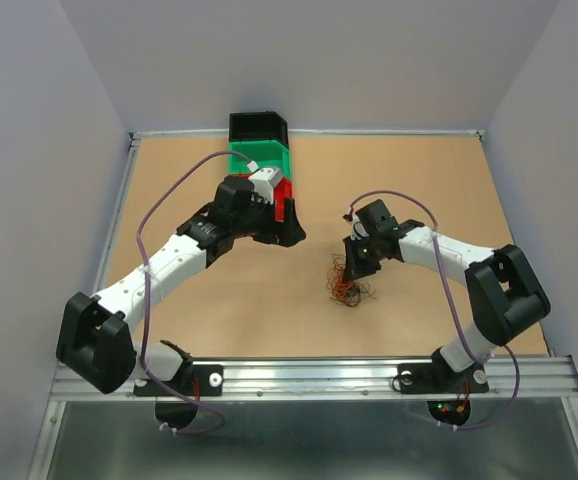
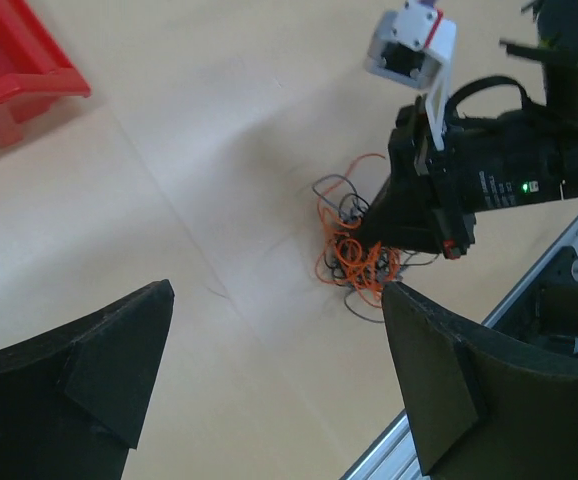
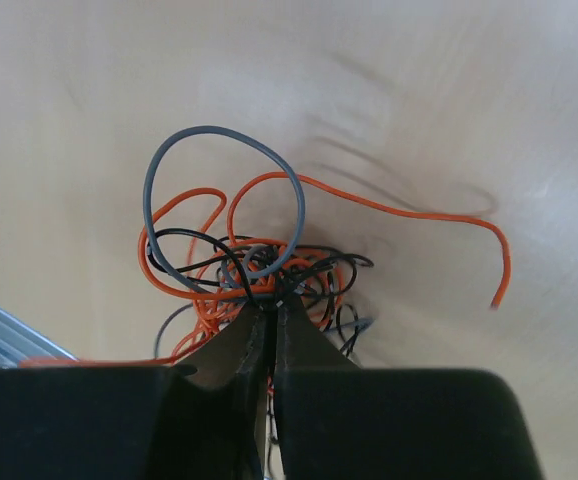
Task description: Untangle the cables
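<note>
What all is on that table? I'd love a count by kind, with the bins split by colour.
Robot arms: 2 (left arm, right arm)
Black bin: 1
Green bin: 1
Red bin: 1
Tangle of thin wires: 1
Total: 6

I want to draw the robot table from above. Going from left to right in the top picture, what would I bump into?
Left arm's black shoulder → green bin → cables → right arm's black shoulder
</note>
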### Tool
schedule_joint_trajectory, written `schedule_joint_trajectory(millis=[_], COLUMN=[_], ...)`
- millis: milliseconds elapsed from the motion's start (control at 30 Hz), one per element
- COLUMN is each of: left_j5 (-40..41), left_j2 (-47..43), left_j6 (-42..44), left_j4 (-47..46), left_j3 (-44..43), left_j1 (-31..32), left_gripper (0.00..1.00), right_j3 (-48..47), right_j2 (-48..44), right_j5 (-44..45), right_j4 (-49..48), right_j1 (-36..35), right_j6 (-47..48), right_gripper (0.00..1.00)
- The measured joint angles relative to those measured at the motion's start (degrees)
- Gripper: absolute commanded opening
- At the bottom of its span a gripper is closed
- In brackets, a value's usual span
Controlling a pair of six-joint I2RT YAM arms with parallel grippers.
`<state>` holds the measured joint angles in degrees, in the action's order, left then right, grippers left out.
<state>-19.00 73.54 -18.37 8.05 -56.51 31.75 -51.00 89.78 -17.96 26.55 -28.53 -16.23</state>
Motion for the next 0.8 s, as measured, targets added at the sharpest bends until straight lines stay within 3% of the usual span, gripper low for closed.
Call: schedule_joint_trajectory(millis=[300, 533, 633, 800], left_j5=[-2.71, -6.40, -7.98, -10.12], left_j2=[8.17, 10.08, 11.30, 13.40], left_j6=[2.10, 0.04, -0.39, -0.76], left_j4=[-1.01, -5.46, -6.64, -7.39], left_j3=[-6.08, -7.19, -7.39, -7.98], left_j1=[3.04, 3.04, 3.04, 3.19], left_gripper=[0.96, 0.95, 0.85, 0.55], right_j3=[-16.81, -15.30, -14.80, -14.80], right_j2=[-1.03, -2.75, -2.75, -2.78], right_j5=[-5.49, -8.04, -8.17, -8.39], right_j4=[-7.17, -9.05, -9.03, -9.29], right_j1=[-0.04, -0.04, -0.04, -0.04], right_j6=[-1.53, -2.05, -2.58, -3.08], right_gripper=[0.01, 0.01, 0.01, 0.01])
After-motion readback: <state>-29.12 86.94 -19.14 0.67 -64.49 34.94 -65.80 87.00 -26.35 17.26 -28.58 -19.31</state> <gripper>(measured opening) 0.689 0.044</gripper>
